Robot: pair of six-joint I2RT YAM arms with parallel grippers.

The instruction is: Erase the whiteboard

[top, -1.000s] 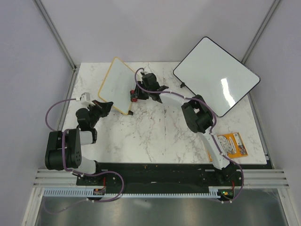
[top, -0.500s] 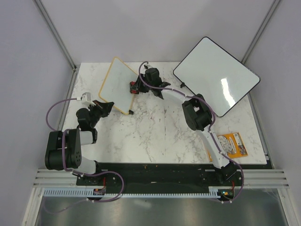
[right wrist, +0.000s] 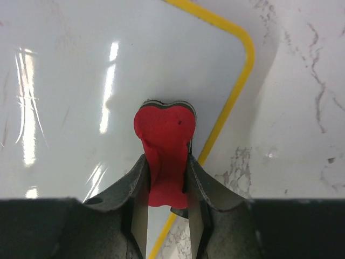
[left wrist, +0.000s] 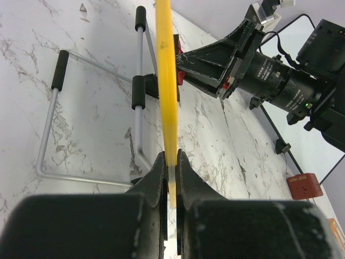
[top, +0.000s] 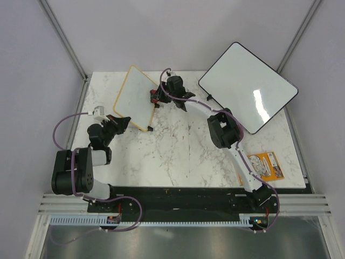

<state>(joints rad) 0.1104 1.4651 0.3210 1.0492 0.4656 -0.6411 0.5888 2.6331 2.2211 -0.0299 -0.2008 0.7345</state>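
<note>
Whiteboard (top: 134,97) sits at the far-left part of the desk (top: 178,154), yellow-framed, tipped up off the marble rather than lying flat. In the left wrist view it shows edge-on (left wrist: 165,81) as a thin yellow strip running up from the jaws. Its white face (right wrist: 75,75) is glossy with glare streaks, and only very faint marks can be made out.

Left jaws: pressed together on the board's frame at its near-left edge, one finger (left wrist: 155,175) each side of the yellow strip. Left arm (top: 81,167) is folded back close to its base.

Right jaws: pinching a red eraser (right wrist: 163,141), a red felt pad with a dark backing layer. The pad's tip is on the board face, close to the right frame edge, just below a rounded corner. From above the eraser (top: 153,99) shows at the board's right edge, with the right arm (top: 226,132) stretched across the desk to reach it.

Small black clip (top: 149,129) is at the board's near corner.

Wire stand (left wrist: 94,116), bare metal with black sleeves, is on the marble just beside the board on its back side. Can't tell whether the board leans on it.

Larger black-framed board (top: 249,86) is at the far right, well apart, overhanging the desk edge. Orange packet (top: 265,165) lies near the right edge, beside the right arm.
</note>
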